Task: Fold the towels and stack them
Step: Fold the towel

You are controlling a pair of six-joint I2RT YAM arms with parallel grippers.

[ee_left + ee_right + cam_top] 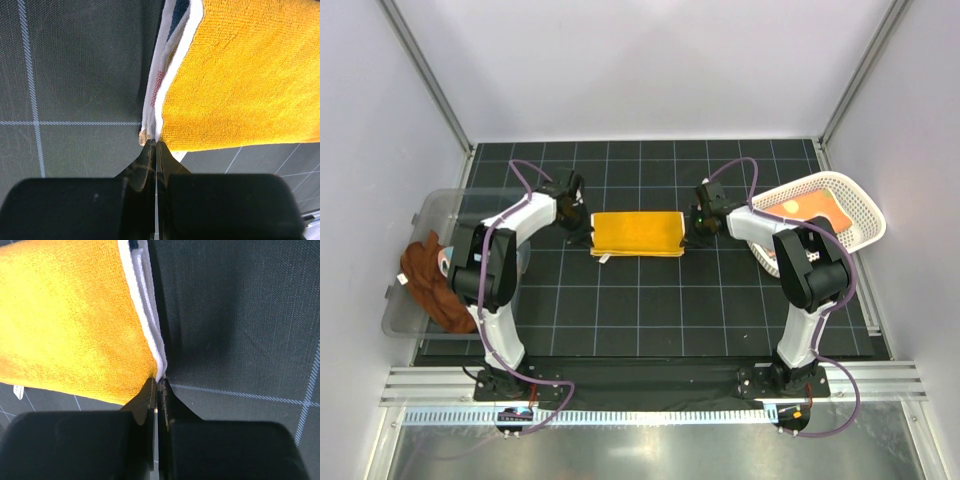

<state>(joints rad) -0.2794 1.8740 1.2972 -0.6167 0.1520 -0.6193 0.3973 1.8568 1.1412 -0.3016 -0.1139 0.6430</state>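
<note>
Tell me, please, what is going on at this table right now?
Both arms are on the yellow-orange towel at the centre: the left arm and right arm each have their jaws shut on opposite ends, and it looks already folded. A rust-brown towel lies in the clear bin at left; an orange towel sits in the white basket at right.

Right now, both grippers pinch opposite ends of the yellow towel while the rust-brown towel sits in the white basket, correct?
No: the top external view shows the rust-brown towel in the clear bin on the left, not the white basket. The left gripper and right gripper do pinch opposite ends of the yellow towel.
</note>
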